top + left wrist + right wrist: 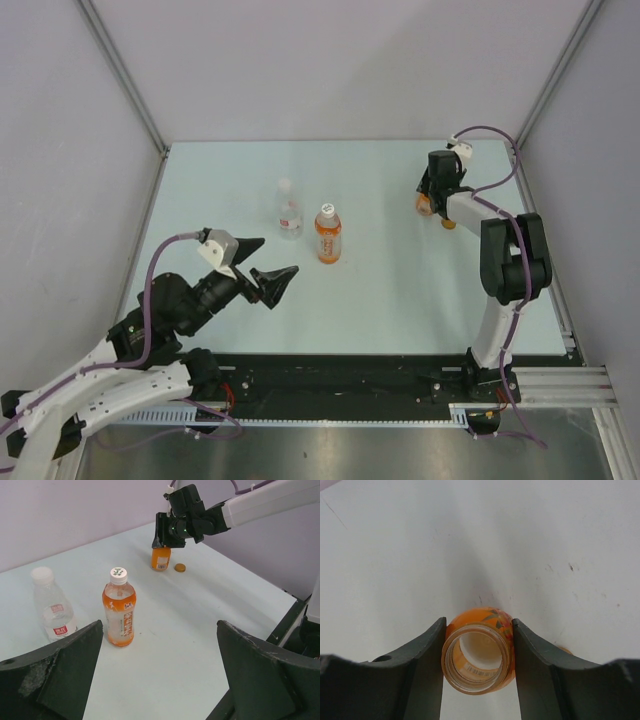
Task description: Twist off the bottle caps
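The short squat orange bottle (pixel 481 616) stands at the far right with its neck open and no cap on. My right gripper (pixel 478 652) is over it from above, its fingers pressed on both sides of the neck; it also shows in the top view (pixel 432 196). The orange cap (pixel 180 568) lies on the table beside that bottle (pixel 161 559). The taller orange-drink bottle (pixel 120 615) has its white cap (pixel 118 575) on. The clear bottle (pixel 52 612) has its white cap (pixel 42 574) on. My left gripper (pixel 160 672) is open and empty, well short of both.
Grey walls enclose the pale table (pixel 380 290) on three sides. The right arm (pixel 510 260) reaches along the right edge. A black rail (pixel 340 375) runs along the near edge.
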Available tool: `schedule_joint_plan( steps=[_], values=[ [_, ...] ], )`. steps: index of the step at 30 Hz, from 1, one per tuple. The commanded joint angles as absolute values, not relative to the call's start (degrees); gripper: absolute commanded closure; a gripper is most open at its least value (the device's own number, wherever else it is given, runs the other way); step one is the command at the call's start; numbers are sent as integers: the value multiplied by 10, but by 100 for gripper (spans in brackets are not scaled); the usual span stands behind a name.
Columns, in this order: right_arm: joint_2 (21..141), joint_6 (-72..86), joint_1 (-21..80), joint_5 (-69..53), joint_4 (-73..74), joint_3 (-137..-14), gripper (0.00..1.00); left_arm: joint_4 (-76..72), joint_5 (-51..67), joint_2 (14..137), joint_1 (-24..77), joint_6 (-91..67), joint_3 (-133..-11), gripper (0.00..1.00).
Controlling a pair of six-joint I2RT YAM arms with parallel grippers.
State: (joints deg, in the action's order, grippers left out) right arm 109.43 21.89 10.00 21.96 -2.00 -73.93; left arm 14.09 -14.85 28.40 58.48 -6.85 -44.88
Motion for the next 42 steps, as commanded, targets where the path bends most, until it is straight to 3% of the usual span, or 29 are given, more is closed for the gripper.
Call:
schedule_joint_plan(
  steps=[1, 12, 13, 16, 19, 25, 33, 42],
  values=[
    [1108, 219, 93, 214, -46, -759, 100, 113, -156, 297, 584, -55, -446, 0],
    [1115, 192, 101, 232, -33, -759, 100, 99, -156, 313, 584, -61, -440, 0],
    [1115, 192, 102, 234, -30, -758, 95, 98, -156, 314, 584, -62, -440, 0],
    [1114, 196, 105, 234, -23, -758, 69, 98, -156, 316, 584, -63, -441, 0],
    [1114, 202, 104, 231, -19, -758, 57, 101, -153, 316, 583, -63, -443, 0],
    [1107, 204, 108, 235, -18, -758, 42, 105, -149, 316, 584, -63, -443, 0],
    [1102, 213, 110, 230, -9, -758, 30, 107, -153, 315, 584, -67, -443, 0],
    [1069, 218, 118, 232, -3, -758, 25, 110, -149, 312, 584, -67, -442, 0]
  ],
)
